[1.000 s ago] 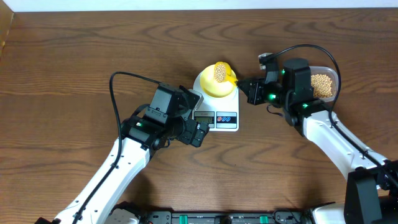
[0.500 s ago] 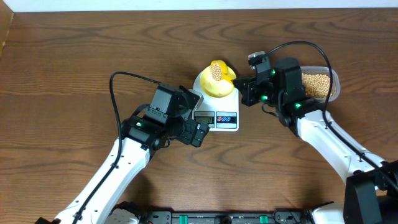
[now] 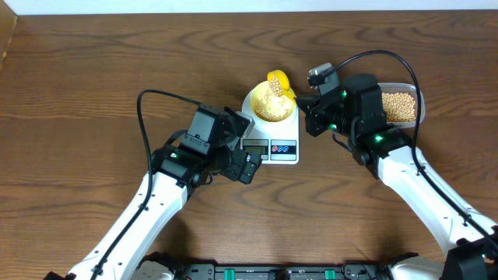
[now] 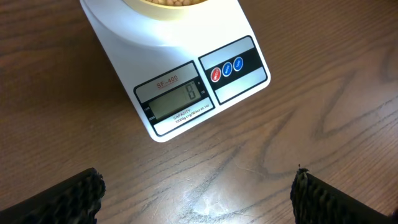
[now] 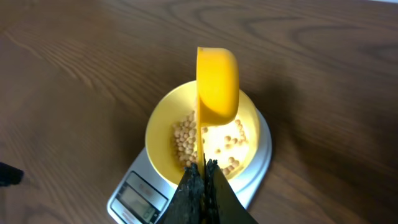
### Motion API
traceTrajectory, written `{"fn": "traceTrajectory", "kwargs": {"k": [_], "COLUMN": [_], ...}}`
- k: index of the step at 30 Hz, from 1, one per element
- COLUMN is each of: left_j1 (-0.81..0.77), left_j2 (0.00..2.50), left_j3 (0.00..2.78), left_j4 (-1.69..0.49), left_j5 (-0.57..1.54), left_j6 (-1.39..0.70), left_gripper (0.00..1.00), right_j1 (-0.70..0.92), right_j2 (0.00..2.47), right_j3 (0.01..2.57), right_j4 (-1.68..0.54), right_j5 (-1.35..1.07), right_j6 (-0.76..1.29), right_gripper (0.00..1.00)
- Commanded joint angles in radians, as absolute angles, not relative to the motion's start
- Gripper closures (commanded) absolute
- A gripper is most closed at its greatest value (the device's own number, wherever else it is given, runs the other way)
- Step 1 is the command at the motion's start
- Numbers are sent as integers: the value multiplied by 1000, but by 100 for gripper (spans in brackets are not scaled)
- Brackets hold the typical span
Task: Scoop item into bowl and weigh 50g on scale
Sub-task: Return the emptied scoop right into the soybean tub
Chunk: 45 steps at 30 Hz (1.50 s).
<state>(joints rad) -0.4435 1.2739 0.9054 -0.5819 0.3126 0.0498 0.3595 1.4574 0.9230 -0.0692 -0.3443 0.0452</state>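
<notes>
Right above the bowl [image 5: 157, 132], the scoop [image 5: 217, 74] is held tipped by the clenched right hand [image 5: 203, 173]; the left hand [image 4: 199, 193] is open, empty.

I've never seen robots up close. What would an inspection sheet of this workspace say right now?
Surface: wooden table, dark brown grain.
Job's things: white scale carries the yellow bowl, some beans inside; clear tub of more beans at the right.
Clutter: nothing seen.
Pincers: left pincer open, empty, near the scale's display; right pincer shut on the yellow scoop, tipped sideways over the bowl.
Cables: black cables loop above each arm.
Surroundings: pale strip beyond the table's far edge.
</notes>
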Motion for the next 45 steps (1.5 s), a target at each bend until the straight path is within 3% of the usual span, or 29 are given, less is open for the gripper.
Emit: {"fn": "traceTrajectory", "kwargs": {"k": [1, 12, 20, 30, 37, 45], "left_j1": [-445, -445, -445, -445, -445, -445], "left_j2": [1280, 1280, 1280, 1280, 1280, 1280], "left_j3": [920, 920, 920, 920, 920, 920], "left_j4": [-583, -583, -583, -583, -583, -583], "left_j5": [321, 321, 321, 321, 321, 321], "left_j6": [59, 59, 59, 59, 59, 59], "left_gripper": [2, 2, 2, 2, 2, 2], "right_j1": [368, 410, 500, 519, 503, 309], "right_j2": [1444, 1444, 1444, 1444, 1384, 1223], "right_j3": [947, 947, 947, 947, 947, 947], "right_j4": [-85, -85, -83, -66, -12, -128], "right_j5": [-292, -287, -27, 8, -63, -89], "right_j6": [-19, -215, -300, -337, -59, 75], "right_gripper": [99, 99, 99, 99, 99, 99]}}
